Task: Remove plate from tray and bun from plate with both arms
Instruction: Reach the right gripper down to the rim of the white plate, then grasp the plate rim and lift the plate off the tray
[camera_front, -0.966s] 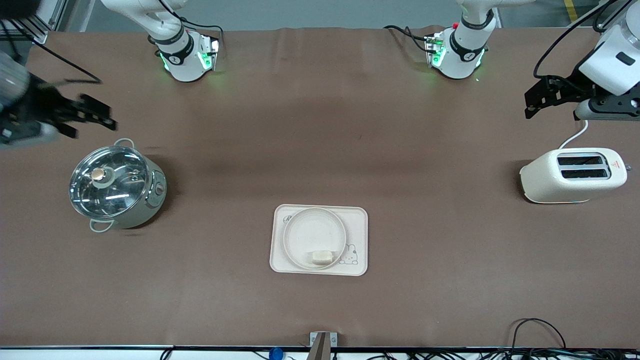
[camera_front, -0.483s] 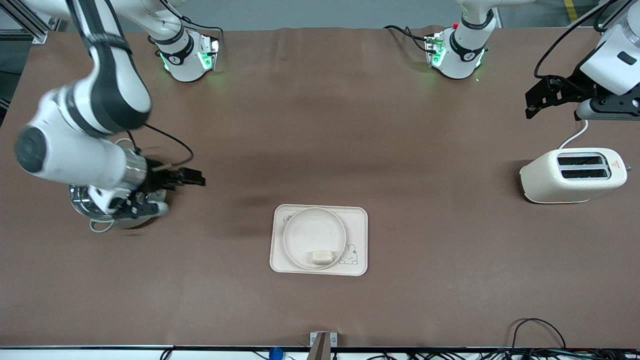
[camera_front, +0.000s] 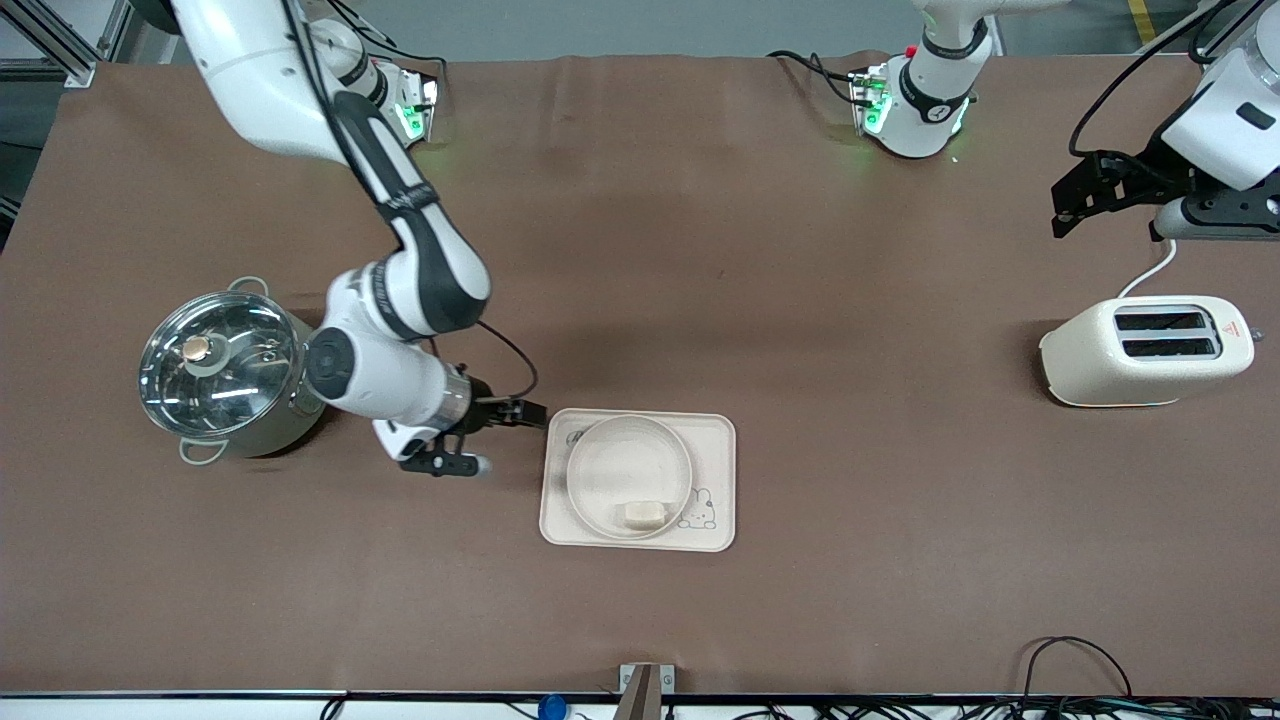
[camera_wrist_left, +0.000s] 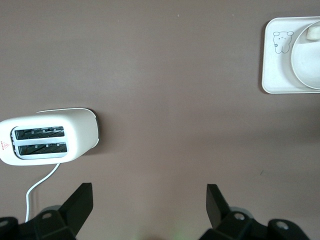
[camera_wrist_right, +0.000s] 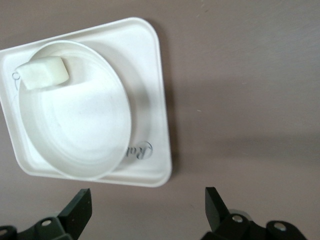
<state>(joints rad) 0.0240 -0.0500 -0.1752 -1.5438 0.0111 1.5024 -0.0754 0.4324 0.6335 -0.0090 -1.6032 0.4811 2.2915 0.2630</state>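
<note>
- Your right tool (camera_front: 505, 425) hovers over the counter (camera_front: 640, 250) just beside the tray (camera_front: 715, 435) at the pot's (camera_front: 225, 365) end, fingers (camera_wrist_right: 77, 212) spread wide and holding nothing — lined up, I'd say, to take the plate's rim.
- The plate (camera_front: 610, 470) sits on the tray; the bun (camera_front: 642, 514) rests in it, against the rim nearest the front camera.
- Your left tool (camera_front: 1085, 195) waits, fingers apart and empty, up over the counter near the toaster (camera_front: 1145, 352), probably staying clear until the bun needs lifting.
</note>
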